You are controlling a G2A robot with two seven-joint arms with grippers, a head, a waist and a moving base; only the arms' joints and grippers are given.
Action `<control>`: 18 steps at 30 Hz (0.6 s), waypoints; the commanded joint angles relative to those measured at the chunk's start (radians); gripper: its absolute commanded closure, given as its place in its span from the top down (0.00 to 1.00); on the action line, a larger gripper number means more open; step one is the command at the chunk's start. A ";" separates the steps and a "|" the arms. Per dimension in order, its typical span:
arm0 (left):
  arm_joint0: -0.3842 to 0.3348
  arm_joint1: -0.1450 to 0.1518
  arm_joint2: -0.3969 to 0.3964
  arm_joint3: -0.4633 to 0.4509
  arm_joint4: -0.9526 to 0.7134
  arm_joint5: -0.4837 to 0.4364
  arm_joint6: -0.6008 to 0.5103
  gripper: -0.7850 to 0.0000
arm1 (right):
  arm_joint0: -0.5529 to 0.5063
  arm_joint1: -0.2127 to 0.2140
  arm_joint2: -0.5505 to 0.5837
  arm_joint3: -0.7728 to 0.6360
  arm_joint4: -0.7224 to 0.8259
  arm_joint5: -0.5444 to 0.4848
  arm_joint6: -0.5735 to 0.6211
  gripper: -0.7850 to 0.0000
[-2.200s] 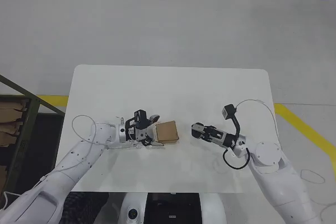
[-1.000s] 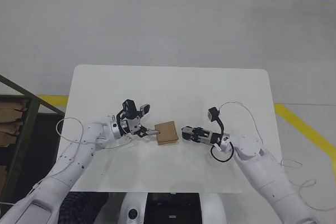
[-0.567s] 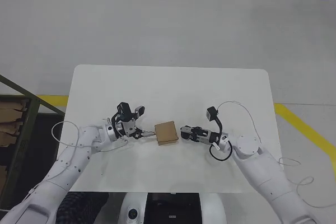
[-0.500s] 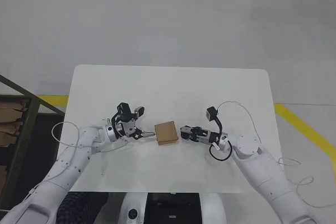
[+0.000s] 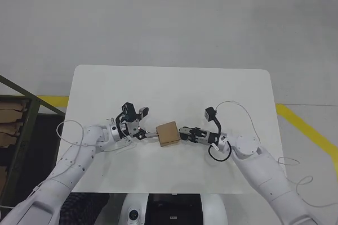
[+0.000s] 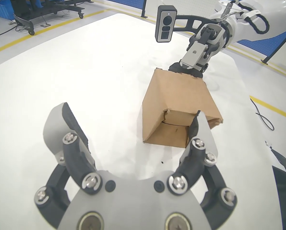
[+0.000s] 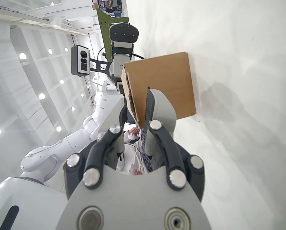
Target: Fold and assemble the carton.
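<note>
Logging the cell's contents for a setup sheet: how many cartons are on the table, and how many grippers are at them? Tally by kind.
carton: 1
grippers, the left gripper and the right gripper: 2
Total: 3

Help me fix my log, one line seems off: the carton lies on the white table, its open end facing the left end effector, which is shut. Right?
No. The left end effector is open, not shut: the left wrist view shows its fingers spread wide. The carton does lie on the white table, its open end facing that end effector.
</note>
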 commanded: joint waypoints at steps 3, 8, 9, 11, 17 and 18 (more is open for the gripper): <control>-0.007 -0.003 0.004 0.009 0.004 -0.005 0.003 1.00 | -0.005 0.000 -0.002 -0.011 -0.015 0.007 0.001 0.19; -0.011 -0.006 0.009 0.014 0.004 -0.006 0.004 1.00 | -0.014 0.000 -0.004 -0.033 -0.029 0.015 -0.001 0.20; -0.012 -0.007 0.009 0.014 0.004 -0.007 0.005 1.00 | -0.015 0.000 -0.003 -0.036 -0.031 0.014 -0.003 0.20; -0.013 -0.008 0.009 0.017 0.005 -0.007 0.005 1.00 | -0.017 0.002 0.004 -0.035 -0.037 0.015 -0.012 0.21; -0.011 -0.007 -0.003 0.028 -0.005 -0.013 0.011 1.00 | -0.042 0.015 0.061 -0.048 -0.040 0.006 -0.038 0.22; -0.010 -0.007 -0.006 0.030 -0.009 -0.014 0.014 1.00 | -0.050 0.019 0.073 -0.056 -0.042 0.003 -0.041 0.22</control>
